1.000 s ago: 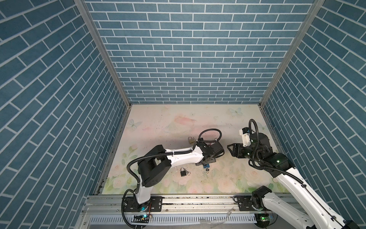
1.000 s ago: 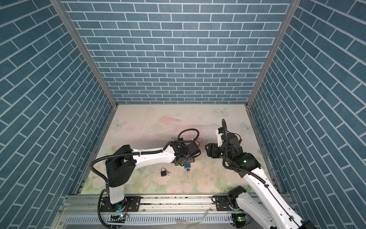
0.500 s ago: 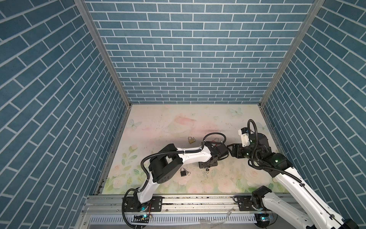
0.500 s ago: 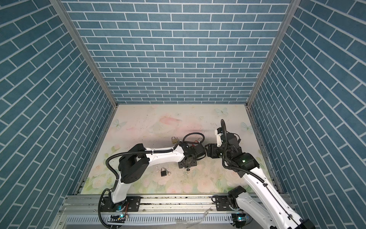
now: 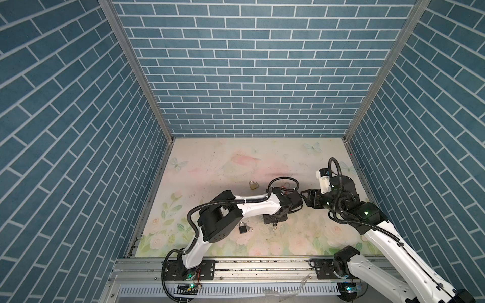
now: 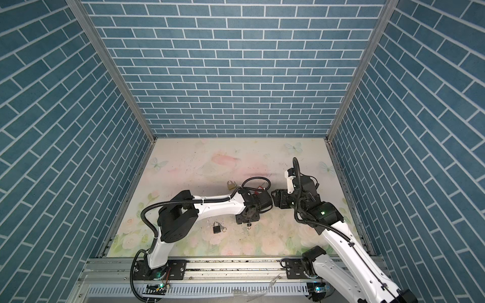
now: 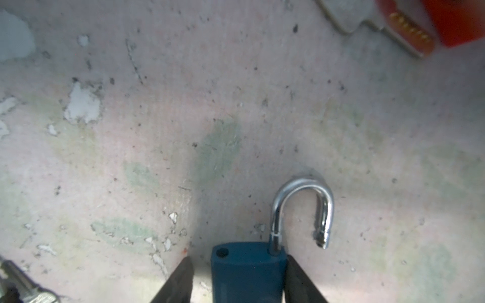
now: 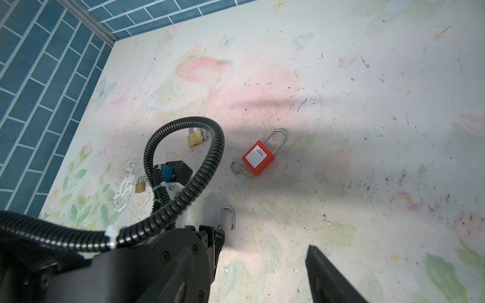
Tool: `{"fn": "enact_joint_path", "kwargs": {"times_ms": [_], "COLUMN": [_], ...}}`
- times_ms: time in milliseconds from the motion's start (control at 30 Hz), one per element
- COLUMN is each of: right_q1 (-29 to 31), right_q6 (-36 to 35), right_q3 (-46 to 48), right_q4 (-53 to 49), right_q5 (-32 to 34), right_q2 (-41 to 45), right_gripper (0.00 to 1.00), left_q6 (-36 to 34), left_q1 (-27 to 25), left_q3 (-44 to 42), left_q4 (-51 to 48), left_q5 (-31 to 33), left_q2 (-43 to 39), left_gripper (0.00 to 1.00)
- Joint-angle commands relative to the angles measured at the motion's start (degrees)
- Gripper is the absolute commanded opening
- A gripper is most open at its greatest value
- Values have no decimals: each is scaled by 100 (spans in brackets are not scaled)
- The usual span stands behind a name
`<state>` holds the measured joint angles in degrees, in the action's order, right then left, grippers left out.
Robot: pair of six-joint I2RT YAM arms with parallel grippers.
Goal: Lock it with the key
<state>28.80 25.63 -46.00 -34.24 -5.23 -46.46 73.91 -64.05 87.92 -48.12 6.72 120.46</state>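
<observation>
Straddling the blue padlock (image 7: 248, 272) at the bottom centre of the left wrist view, its chrome shackle (image 7: 276, 217) swung open above the desk (image 7: 236, 105), the left fingers (image 7: 299, 286) stand unclenched, the right fingers (image 8: 325, 278) released, and the red padlock's (image 8: 258, 157) white label is unreadable.

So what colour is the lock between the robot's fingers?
Dark blue padlock, seen best in the left wrist view.

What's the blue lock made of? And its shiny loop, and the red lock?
Blue lock: matte body, probably plastic or a painted cover. Loop: polished metal, with mirror-like glints. Red lock: smooth body, likely plastic, with a white label.
</observation>
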Motion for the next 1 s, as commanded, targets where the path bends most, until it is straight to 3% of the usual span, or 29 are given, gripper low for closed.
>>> {"fn": "enact_joint_path", "kwargs": {"times_ms": [0, 267, 467, 700, 800, 967], "right_q1": [-32, -32, -99, -612, -951, -1241], "right_q6": [-9, 29, 382, 828, 1074, 1360], "right_q3": [12, -149, -471, -1032, -1230, -1453], "right_q4": [50, 16, 59, 81, 27, -169], "right_q5": [55, 166, 185, -317, -961, -2580], "right_q2": [-12, -76, -9, 23, -89, -394], "right_gripper": [69, 69, 68, 68, 68, 68], "left_q6": [65, -45, -1133, -3912, -5447, -7889], "left_q1": [-38, -34, 98, 628, 797, 804], "left_q3": [33, -90, -712, -2348, -2436, -2451], "left_q4": [-310, -102, 1426, 4586, 4761, 4482], "left_q5": [-48, -130, -93, -699, -1029, -1213], "left_q2": [232, 108, -615, -2287, -2641, -3078], "left_gripper": [48, 24, 10, 8, 6, 6]}}
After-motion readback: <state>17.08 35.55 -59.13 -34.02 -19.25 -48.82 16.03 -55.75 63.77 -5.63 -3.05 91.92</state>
